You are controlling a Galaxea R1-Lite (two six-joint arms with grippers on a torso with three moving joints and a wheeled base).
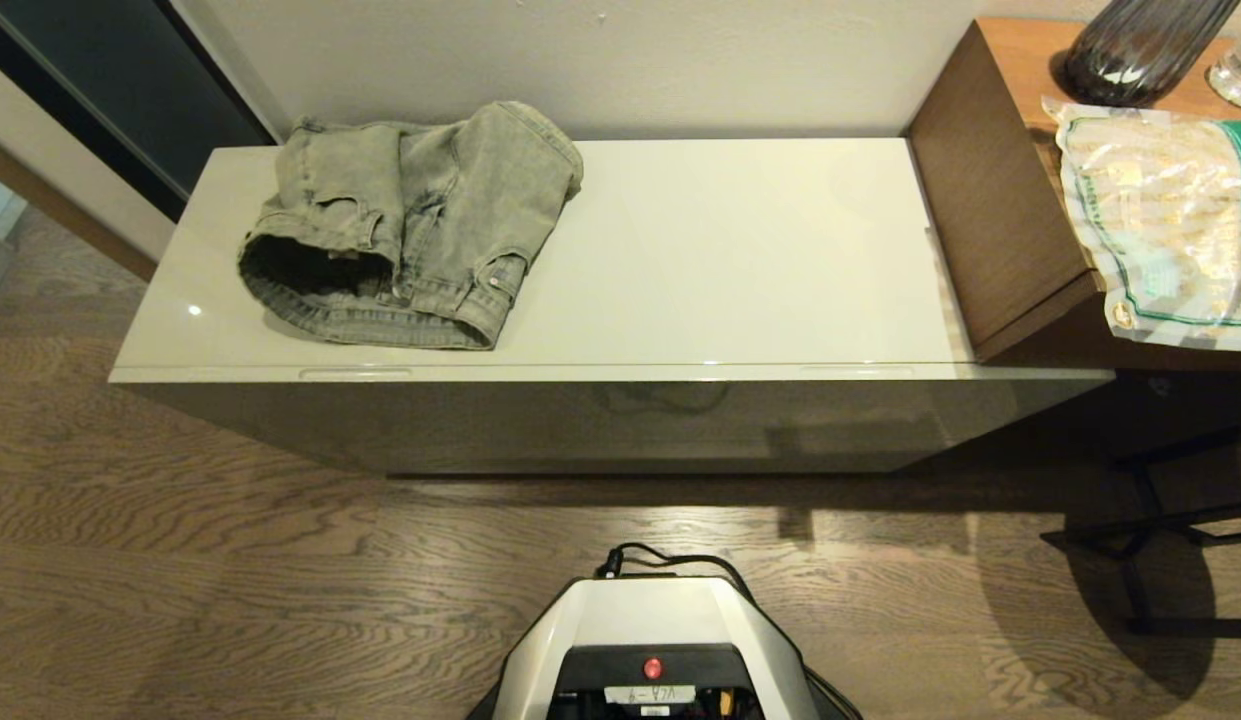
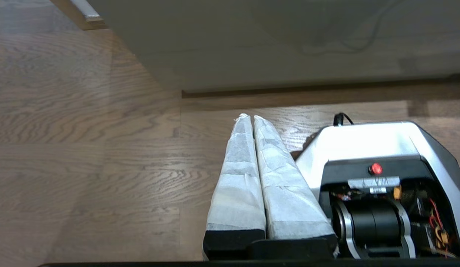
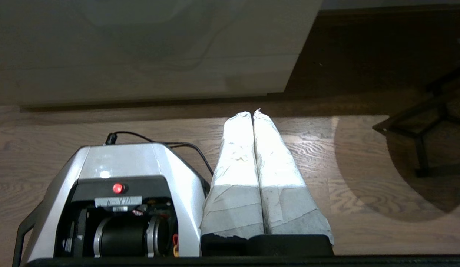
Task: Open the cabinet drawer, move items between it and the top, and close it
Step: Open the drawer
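On the top's (image 1: 740, 250) left end lies denim garment (image 1: 410, 225); right half bare.

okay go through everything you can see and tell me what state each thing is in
Drawer: closed.
Jeans: folded, lying on the cabinet top, left end.
Left gripper: shut, empty, beside the robot base.
Right gripper: shut, empty, beside the base.
Bag: lying flat on the desk, overhanging its front edge.
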